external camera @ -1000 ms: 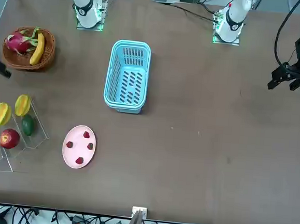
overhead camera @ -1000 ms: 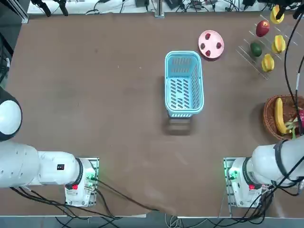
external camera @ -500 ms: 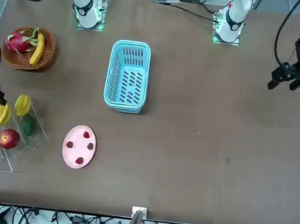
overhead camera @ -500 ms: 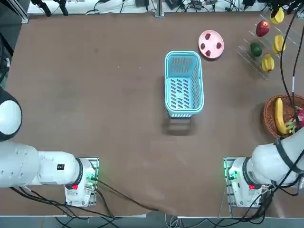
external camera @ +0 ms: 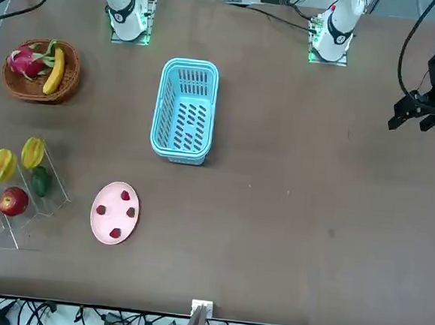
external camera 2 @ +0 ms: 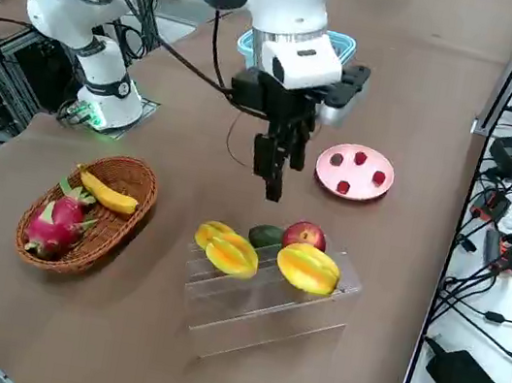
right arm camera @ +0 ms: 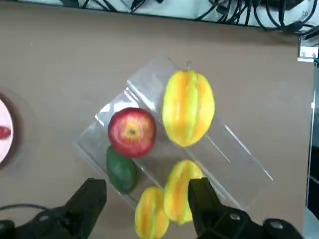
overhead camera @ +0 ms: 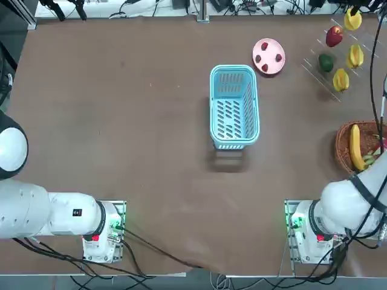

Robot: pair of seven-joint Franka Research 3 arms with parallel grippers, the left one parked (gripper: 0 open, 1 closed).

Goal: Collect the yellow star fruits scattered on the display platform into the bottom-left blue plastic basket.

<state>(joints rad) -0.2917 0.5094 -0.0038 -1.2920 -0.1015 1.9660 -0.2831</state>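
Note:
Three yellow star fruits (right arm camera: 188, 107) (right arm camera: 182, 191) (right arm camera: 149, 214) lie on the clear tiered display platform (right arm camera: 239, 164), beside a red apple (right arm camera: 132, 132) and a green avocado (right arm camera: 121, 169). My right gripper (external camera 2: 273, 187) hangs open well above the platform (external camera 2: 257, 300), fingers pointing down, nothing between them. In the wrist view its fingers (right arm camera: 204, 199) straddle the two nearer star fruits. The light blue basket (overhead camera: 212, 106) (external camera: 162, 105) stands empty mid-table. From overhead the star fruits (overhead camera: 341, 79) (overhead camera: 355, 56) (overhead camera: 353, 19) sit at the far right corner.
A brown wicker basket (external camera 2: 131, 176) with a banana and a pink dragon fruit sits on the robot's side of the platform. A pink plate (external camera 2: 355, 172) with small red fruits lies between the platform and the blue basket. Cables and boxes crowd the table's right edge.
My right gripper has moved away from the wicker basket toward the display platform and now hangs over it. Its fingers stay open. No fruit has moved.

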